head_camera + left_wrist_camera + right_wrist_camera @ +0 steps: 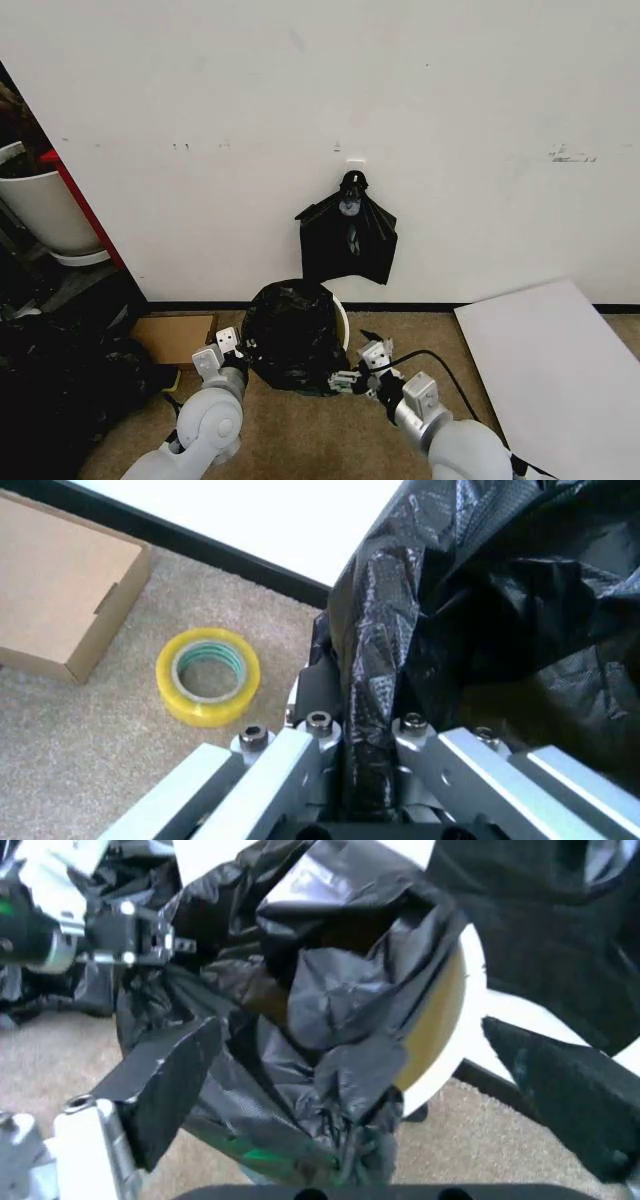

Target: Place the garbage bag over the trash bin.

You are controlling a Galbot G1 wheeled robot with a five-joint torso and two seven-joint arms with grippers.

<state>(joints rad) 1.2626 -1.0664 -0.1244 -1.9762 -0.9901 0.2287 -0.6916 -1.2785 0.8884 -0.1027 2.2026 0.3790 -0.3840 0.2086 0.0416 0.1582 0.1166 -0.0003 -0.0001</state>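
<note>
The garbage bag [290, 335], glossy black and crinkled, hangs loosely over the trash bin [343, 322], whose cream rim shows on the right side. My left gripper [232, 352] is at the bag's left side, shut on a fold of the garbage bag [368, 727]. My right gripper [345, 380] is at the bag's lower right edge. In the right wrist view it [350, 1029] stands open, with the garbage bag [330, 1005] bunched between its wide-apart fingers [170, 1072]. The bin's rim [472, 982] shows past the plastic, and the left gripper [110, 937] holds the far side.
A bunch of black bags [348, 238] hangs on the wall above the bin. A cardboard box [175, 338] and a yellow tape roll [207, 675] lie on the carpet to the left. A white board [555, 360] lies at the right. A white tub [45, 205] stands far left.
</note>
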